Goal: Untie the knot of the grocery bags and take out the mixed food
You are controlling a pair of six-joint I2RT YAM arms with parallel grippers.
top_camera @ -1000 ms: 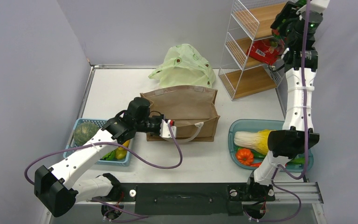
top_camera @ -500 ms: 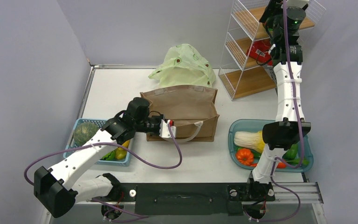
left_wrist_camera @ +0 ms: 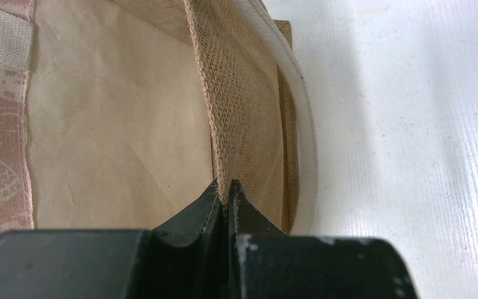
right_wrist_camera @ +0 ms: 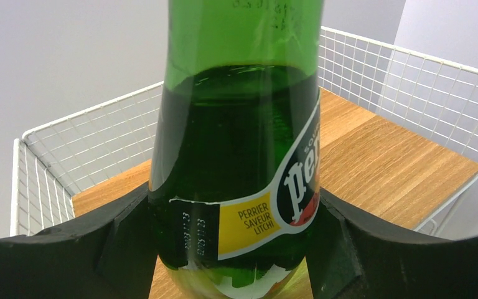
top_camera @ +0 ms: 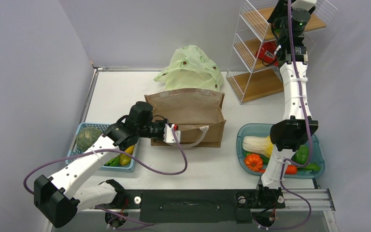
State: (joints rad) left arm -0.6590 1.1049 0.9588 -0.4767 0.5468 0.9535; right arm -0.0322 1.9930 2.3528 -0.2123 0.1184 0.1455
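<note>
Bottle [right_wrist_camera: 236, 156] — still held up, above top shelf [right_wrist_camera: 379, 156].

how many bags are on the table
2: the brown cloth bag in the middle, its rim pinched by the left gripper, and the pale green plastic bag just behind it.

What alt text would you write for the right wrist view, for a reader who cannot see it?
A green Perrier bottle, part full, stands upright, clamped between the black fingers of the right gripper. Behind it is a wooden shelf edged by a white wire rack.
</note>
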